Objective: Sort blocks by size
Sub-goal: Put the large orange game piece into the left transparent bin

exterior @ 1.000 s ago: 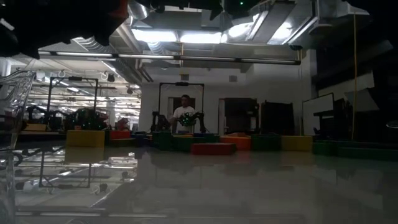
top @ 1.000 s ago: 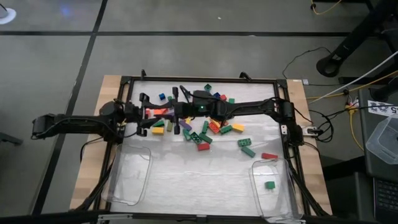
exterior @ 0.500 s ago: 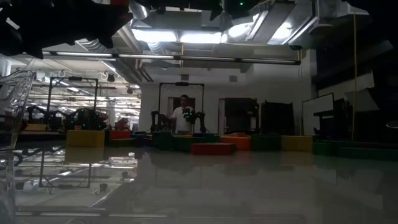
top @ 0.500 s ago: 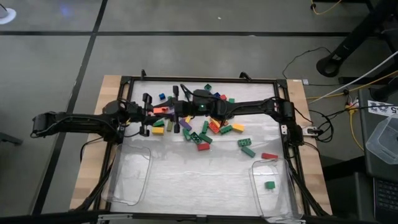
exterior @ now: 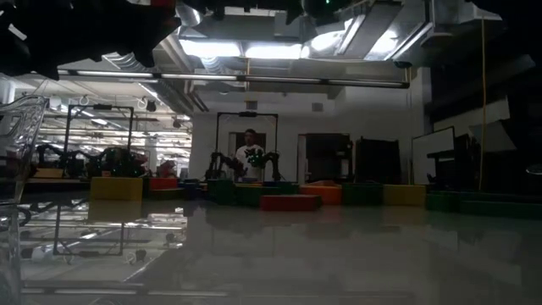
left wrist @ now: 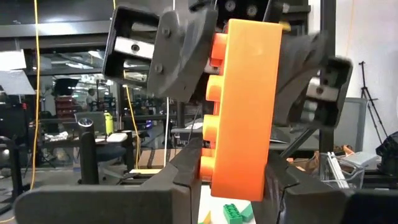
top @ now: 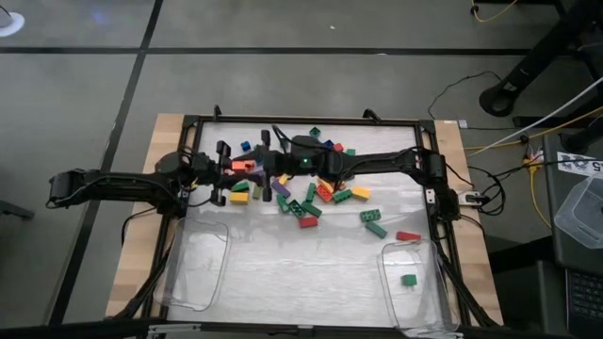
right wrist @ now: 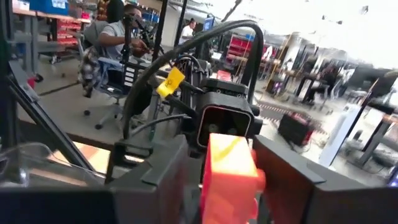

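A long orange block (top: pixel 243 167) hangs above the table's far left part, between my two grippers. My left gripper (top: pixel 229 169) comes from the left and is shut on the block's left end. My right gripper (top: pixel 267 169) reaches in from the right and is open. Its fingers (left wrist: pixel 180 56) stand on either side of the block's right end, and the right wrist view shows a narrow dark gap beside the block (right wrist: pixel 229 174). Many loose blocks (top: pixel 311 193) lie on the table under and beside the right arm. My left gripper pinches the orange block near its left end (left wrist: pixel 239 171). One finger (left wrist: pixel 186 183) is on the studded face and the other on the flat face opposite. The fingers come level from the table's left and lie along the block. The block is level and lifted clear of the table.
A clear tub (top: pixel 198 264) stands at the near left. Another clear tub (top: pixel 429 301) at the near right holds one green block (top: pixel 408 280). Green blocks (top: pixel 372 221) and a red one (top: pixel 408 235) lie apart at the right. A dark metal frame (top: pixel 301 120) rims the table.
My left gripper has edged toward the table's right edge and shut on the orange block that my right gripper had held out. The block has stayed level and in place, clear of the table.
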### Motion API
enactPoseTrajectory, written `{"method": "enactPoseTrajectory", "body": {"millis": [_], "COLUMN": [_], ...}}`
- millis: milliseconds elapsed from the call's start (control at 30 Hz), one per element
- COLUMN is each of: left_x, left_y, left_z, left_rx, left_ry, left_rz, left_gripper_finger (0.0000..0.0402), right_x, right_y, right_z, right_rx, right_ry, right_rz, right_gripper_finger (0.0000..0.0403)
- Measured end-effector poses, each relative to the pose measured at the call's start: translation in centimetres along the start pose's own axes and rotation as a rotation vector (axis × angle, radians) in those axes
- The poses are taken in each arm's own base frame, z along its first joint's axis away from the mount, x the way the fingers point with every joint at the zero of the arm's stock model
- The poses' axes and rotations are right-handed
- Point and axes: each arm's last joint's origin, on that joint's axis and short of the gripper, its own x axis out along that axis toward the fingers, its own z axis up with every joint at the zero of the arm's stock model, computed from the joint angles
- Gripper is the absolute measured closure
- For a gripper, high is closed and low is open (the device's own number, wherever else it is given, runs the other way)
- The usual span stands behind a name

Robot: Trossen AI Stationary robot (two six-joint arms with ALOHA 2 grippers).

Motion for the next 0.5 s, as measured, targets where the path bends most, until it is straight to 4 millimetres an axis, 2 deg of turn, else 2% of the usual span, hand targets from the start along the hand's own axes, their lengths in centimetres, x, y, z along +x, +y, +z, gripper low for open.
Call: {"method": "enactPoseTrajectory", "body": {"millis": [100, 267, 500], "left_x": [-0.1, -0.4, -1.5], "left_y": [0.0, -0.1, -0.5], "left_z": [0.1, 0.6, 0.1], "left_rx": [-0.014, -0.012, -0.041], "left_ry": [-0.003, -0.029, 0.094], "left_rz": [0.001, 0.0, -0.085], "left_gripper_finger": [0.0319, 0.0317, 0.0315], "right_x": [0.2, 0.0, -2.3], "right_y": [-0.3, -1.0, -1.9], "right_z": [1.1, 3.1, 7.6], "right_rx": [0.021, 0.035, 0.044], "right_ry": [0.038, 0.212, 0.49], "right_rz": [0.004, -0.031, -0.064], "right_gripper_finger": [0.0184, 0.0159, 0.0153]}}
